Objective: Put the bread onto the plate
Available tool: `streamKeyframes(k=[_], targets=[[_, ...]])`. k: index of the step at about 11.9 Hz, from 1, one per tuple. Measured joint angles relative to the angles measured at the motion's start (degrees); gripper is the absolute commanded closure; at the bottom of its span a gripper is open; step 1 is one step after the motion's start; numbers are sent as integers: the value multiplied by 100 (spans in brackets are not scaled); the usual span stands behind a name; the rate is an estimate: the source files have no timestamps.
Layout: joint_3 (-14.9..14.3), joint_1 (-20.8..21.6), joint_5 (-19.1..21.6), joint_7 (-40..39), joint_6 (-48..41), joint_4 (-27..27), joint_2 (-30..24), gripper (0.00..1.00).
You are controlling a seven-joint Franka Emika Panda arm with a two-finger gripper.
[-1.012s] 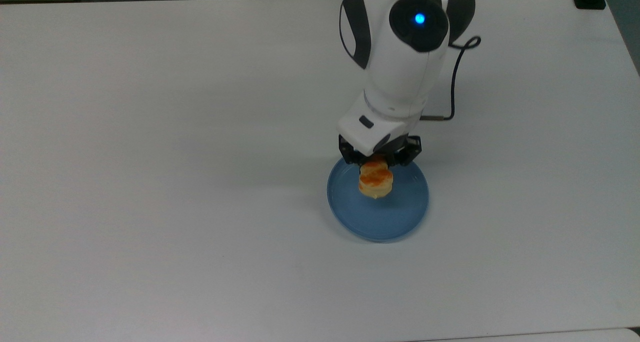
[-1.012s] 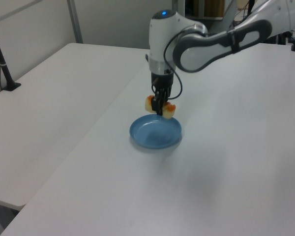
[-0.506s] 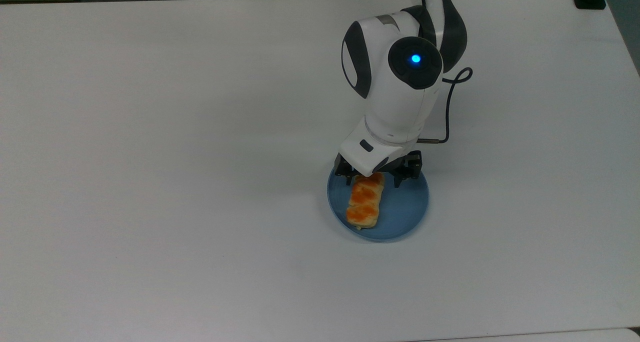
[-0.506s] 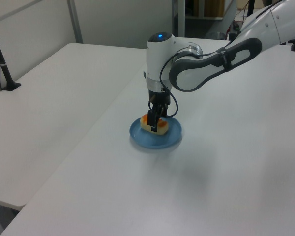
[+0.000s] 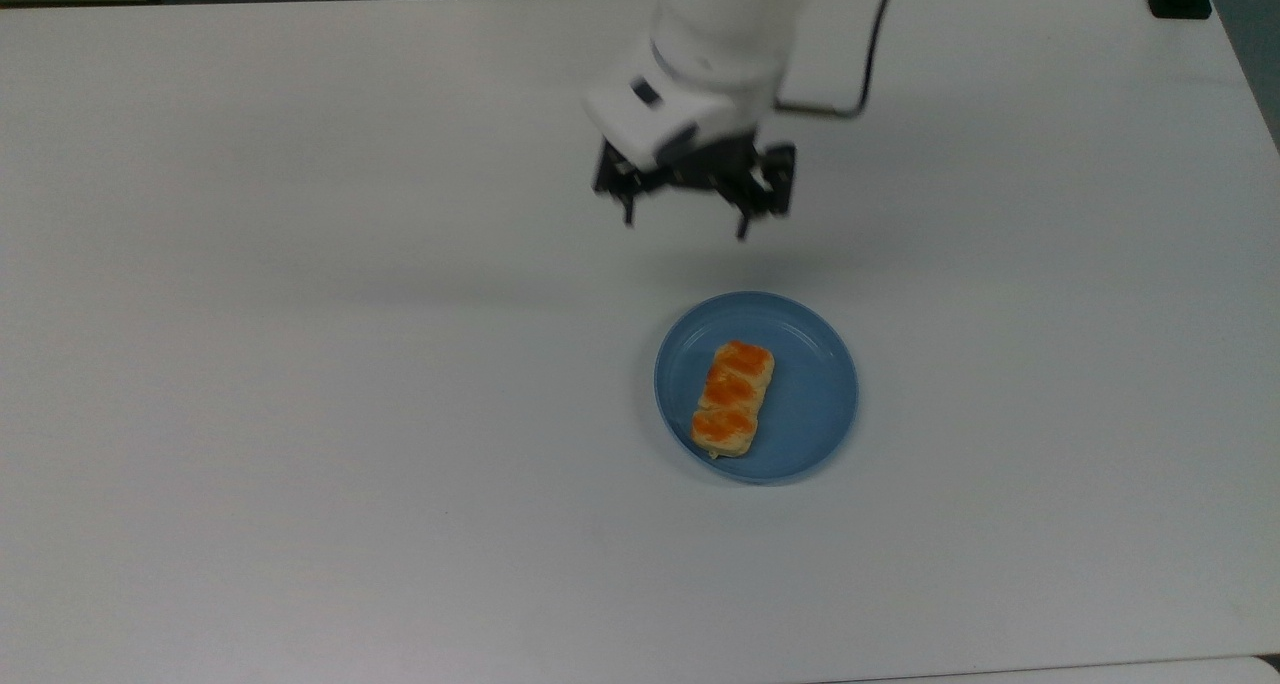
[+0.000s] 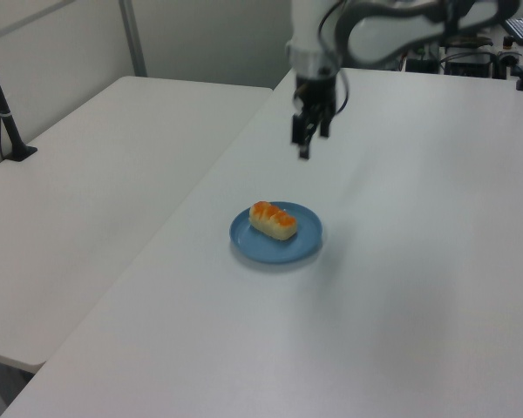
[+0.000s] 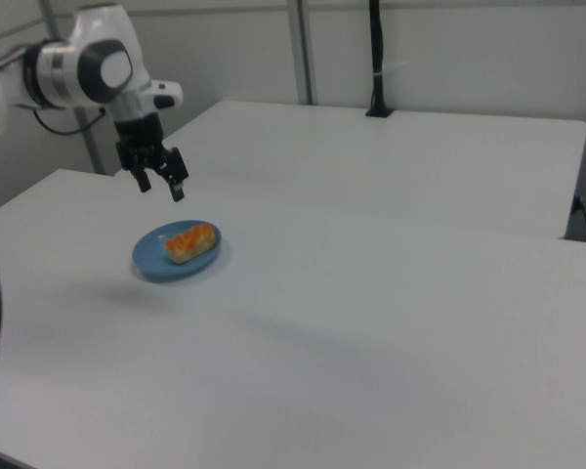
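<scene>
The gripper (image 5: 685, 216) is seen raised well above the desk (image 5: 300, 364), its fingers (image 5: 745, 226) spread wide apart and nothing held or touched between them. In the left view it hangs up and away from the plate (image 6: 305, 248); in the right view the gripper (image 7: 159, 182) stands above and just to the right view's left of the plate's rim.

The bread (image 5: 733, 398) is laid flat inside the plate (image 5: 815, 404), bumps upward, toward the top view's left half of it, one end near the rim.

Little risk is judged to be left. The loaf could be knocked off only if the empty gripper were brought low across the plate, or if the light plate were nudged along the desk.
</scene>
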Motion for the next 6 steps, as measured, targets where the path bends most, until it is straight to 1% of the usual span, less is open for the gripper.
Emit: streamKeyframes(k=[3, 4, 6], targets=[[12, -475, 0, -564, -786, -678, -1221, 0], [13, -637, 2, -674, -889, -828, -1498, 0], [21, -863, 2, -798, -904, -1076, -1814, 0]])
